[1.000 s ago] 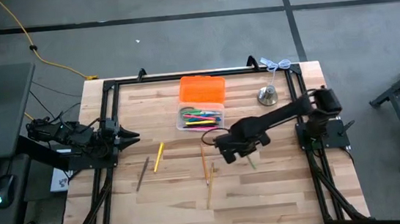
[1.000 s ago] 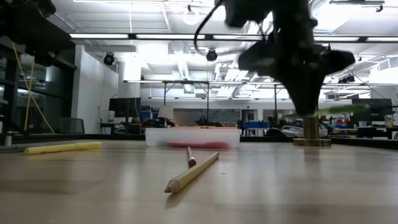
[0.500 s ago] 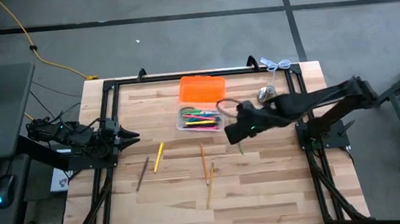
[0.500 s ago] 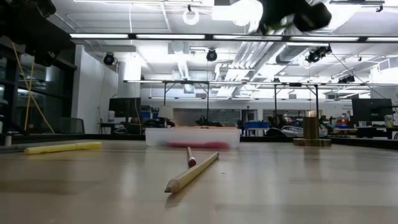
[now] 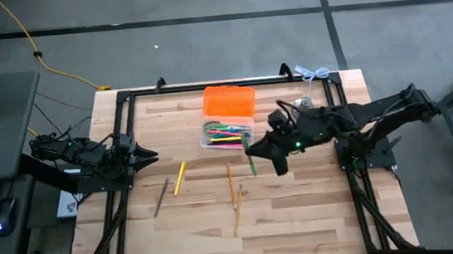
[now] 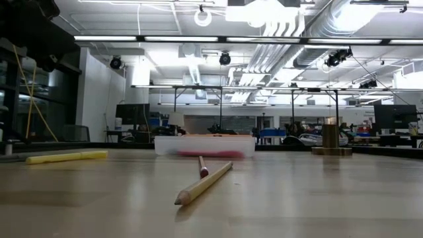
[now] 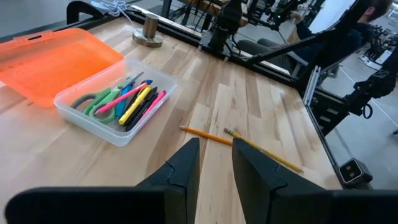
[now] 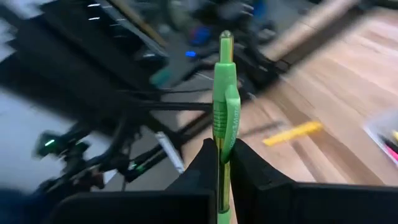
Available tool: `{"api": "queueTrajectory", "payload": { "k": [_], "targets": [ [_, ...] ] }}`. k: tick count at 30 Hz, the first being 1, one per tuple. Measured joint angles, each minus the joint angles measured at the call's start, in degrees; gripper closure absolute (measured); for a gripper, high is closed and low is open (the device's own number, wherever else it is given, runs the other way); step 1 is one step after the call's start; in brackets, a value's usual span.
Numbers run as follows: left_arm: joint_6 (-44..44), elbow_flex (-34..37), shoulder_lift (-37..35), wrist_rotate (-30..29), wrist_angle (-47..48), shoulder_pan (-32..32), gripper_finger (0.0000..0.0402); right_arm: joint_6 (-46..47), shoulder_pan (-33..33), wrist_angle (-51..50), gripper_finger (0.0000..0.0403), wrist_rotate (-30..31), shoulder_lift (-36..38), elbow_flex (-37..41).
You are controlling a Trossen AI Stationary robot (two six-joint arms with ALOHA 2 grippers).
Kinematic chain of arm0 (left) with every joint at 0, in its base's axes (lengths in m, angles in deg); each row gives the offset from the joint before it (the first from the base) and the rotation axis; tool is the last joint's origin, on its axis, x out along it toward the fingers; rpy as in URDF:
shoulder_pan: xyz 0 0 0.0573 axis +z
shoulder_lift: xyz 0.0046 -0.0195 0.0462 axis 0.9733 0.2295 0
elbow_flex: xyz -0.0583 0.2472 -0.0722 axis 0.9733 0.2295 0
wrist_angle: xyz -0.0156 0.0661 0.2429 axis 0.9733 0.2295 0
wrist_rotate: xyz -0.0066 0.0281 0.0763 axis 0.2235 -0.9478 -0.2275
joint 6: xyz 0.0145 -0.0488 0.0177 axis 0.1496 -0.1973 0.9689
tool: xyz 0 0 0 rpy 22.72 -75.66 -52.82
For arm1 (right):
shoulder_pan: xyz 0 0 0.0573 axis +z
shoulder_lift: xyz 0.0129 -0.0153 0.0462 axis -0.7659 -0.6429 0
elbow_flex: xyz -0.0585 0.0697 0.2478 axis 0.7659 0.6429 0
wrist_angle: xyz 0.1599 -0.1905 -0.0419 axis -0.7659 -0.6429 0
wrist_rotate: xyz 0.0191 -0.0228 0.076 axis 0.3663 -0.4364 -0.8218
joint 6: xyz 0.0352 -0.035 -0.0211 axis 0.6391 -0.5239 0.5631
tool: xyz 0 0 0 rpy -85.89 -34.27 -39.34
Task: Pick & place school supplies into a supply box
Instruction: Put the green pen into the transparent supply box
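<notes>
High view: a green pen (image 5: 250, 159) is gripped in the shut right claw (image 5: 255, 151), which has been swung from the surface's middle to just right of the supply box (image 5: 227, 133). Coloured pens and green scissors (image 7: 96, 100) are seen inside the clear box, its orange lid (image 5: 229, 101) laid open behind. Pencils (image 5: 235, 194) are left on the wooden surface (image 5: 203, 229). The left claw (image 5: 151, 155) is parked half-open and empty at the left edge.

Right gripper (image 5: 255, 147) holds green pen (image 5: 252, 163) beside supply box (image 5: 228, 133)
</notes>
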Motion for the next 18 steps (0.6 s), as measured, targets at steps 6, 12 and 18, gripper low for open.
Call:
{"api": "queueTrajectory", "payload": {
  "k": [6, 12, 18],
  "targets": [
    [-0.09, 0.00, 0.00, 0.00, 0.00, 0.01, 0.0280, -10.37, 1.21, 10.36, 0.0400, -5.04, 0.00, -0.02],
    [-0.07, 0.00, 0.00, -1.70, 0.02, 0.01, 0.0280, -18.48, 2.75, 17.21, 0.0398, -9.33, 0.00, -0.02],
    [-0.11, 0.00, 0.00, -1.97, 0.56, 0.01, 0.0280, -26.20, 4.69, 23.14, 0.0399, -13.10, 0.02, -0.04]
  ]
}}
